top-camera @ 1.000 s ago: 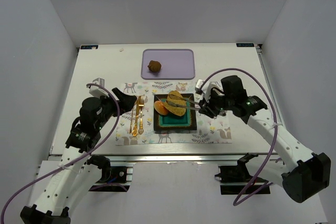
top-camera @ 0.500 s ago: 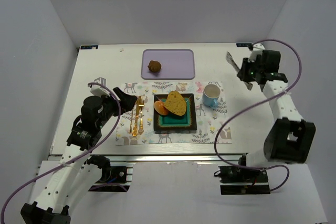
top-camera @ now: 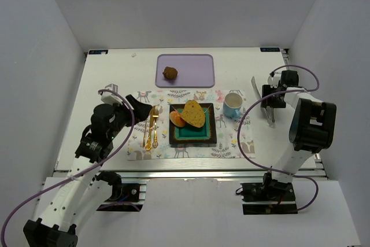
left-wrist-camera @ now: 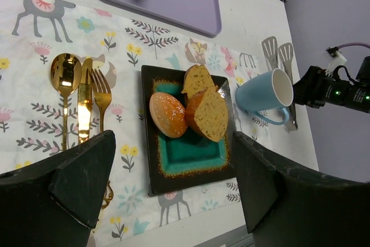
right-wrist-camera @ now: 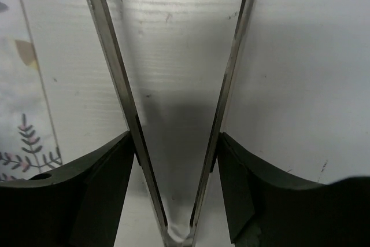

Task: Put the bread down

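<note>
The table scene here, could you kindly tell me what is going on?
Three bread pieces sit on the black-and-teal plate on the placemat. The right gripper grips metal tongs, spread open and empty, low over the table right of the blue cup. The left gripper hangs open and empty beside the gold cutlery.

No legible txt anywhere. Two small blue stickers sit on the far edge of the table (top-camera: 115, 73): one sticker (top-camera: 99, 52) to the left of the purple tray (top-camera: 185, 70) and further back, the other sticker (top-camera: 269, 48) to the tray's right and further back. Both are too small and blurred to read. The placemat (top-camera: 231, 143) in front of the tray has pics only (deer, flowers etc.), no letters or nos.
</note>
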### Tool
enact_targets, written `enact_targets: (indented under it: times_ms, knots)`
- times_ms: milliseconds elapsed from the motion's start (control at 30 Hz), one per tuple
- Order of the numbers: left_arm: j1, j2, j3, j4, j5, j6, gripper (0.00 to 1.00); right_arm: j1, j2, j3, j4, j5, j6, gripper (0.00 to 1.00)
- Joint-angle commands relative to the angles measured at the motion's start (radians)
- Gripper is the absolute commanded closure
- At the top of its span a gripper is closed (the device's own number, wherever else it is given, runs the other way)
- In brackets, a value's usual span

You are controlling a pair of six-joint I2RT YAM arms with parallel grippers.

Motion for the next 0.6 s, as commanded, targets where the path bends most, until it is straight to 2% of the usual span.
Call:
enact_targets:
  times_ms: [0,67,100,200,333,433,567]
  knots:
    - [0.001,0.007,0.022,0.022,0.016,0.011,0.09,-0.019,0.020,-0.016,-0.001,0.002,-0.054,0.36]
    - [0.001,0.014,0.023,0.023,0.016,0.014,0.09,-0.030,0.000,-0.025,-0.004,-0.007,-0.067,0.32]
    - [0.001,0.018,0.023,0.025,0.016,0.014,0.09,-0.032,-0.013,-0.030,-0.007,-0.014,-0.085,0.23]
    - [0.001,0.028,0.023,0.033,0.020,0.016,0.09,-0.036,-0.077,-0.025,-0.030,-0.028,-0.119,0.11]
    - [0.000,0.042,0.029,0.042,0.025,0.019,0.08,-0.039,-0.175,0.052,-0.129,-0.039,-0.157,0.11]
    - [0.001,0.050,0.029,0.051,0.031,0.020,0.08,-0.041,-0.226,0.109,-0.170,-0.044,-0.122,0.11]
    - [0.001,0.065,0.022,0.071,0.051,0.017,0.08,-0.041,-0.264,0.207,-0.187,-0.177,-0.079,0.11]
